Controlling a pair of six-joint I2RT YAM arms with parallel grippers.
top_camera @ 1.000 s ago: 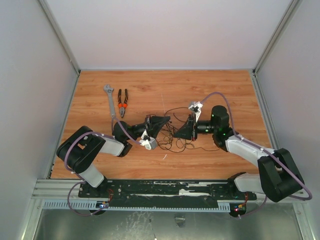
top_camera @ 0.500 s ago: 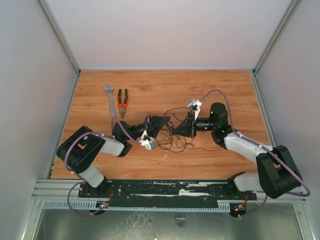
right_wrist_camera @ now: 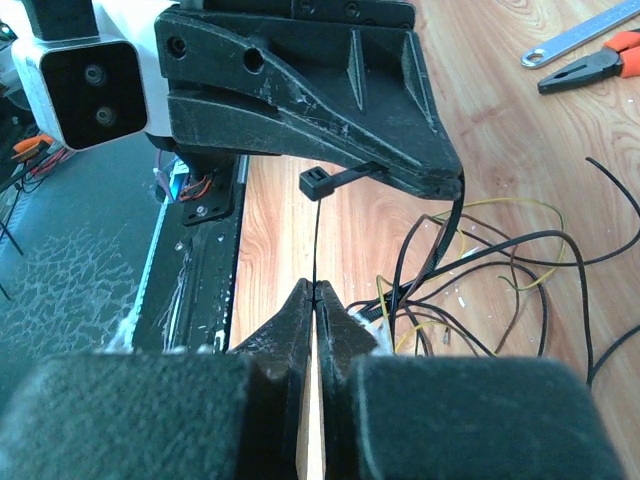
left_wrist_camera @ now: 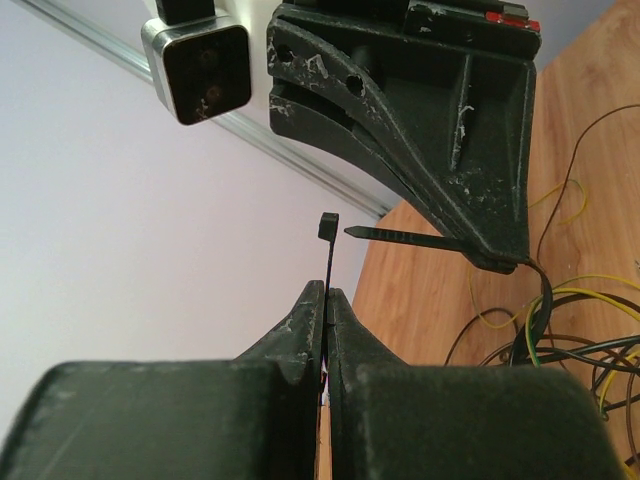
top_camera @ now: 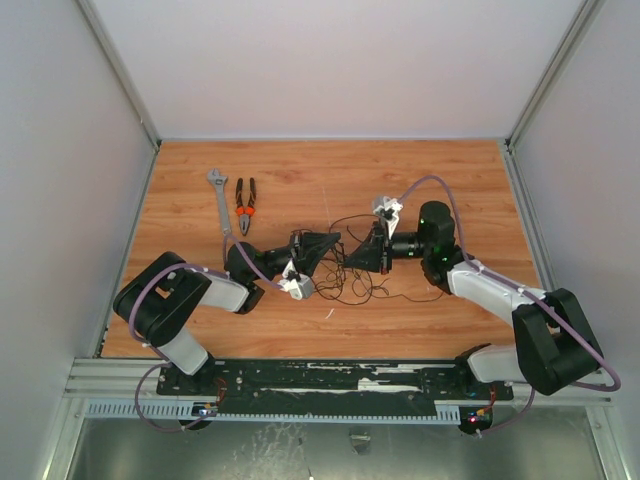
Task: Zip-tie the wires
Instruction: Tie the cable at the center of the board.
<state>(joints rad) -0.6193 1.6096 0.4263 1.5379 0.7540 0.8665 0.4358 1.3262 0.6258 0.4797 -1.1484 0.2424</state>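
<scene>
The zip tie [left_wrist_camera: 328,250] is clenched at its head by the left tool [left_wrist_camera: 327,292] and at its tip by the right tool [right_wrist_camera: 314,290], above the wires [left_wrist_camera: 535,320].

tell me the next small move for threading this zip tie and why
Probably ease the right gripper toward the left gripper so the tail tip of the zip tie enters its head. Both grippers are shut on the strip, the left just below the head. The tip sits just short of the head, aimed roughly at it.
</scene>
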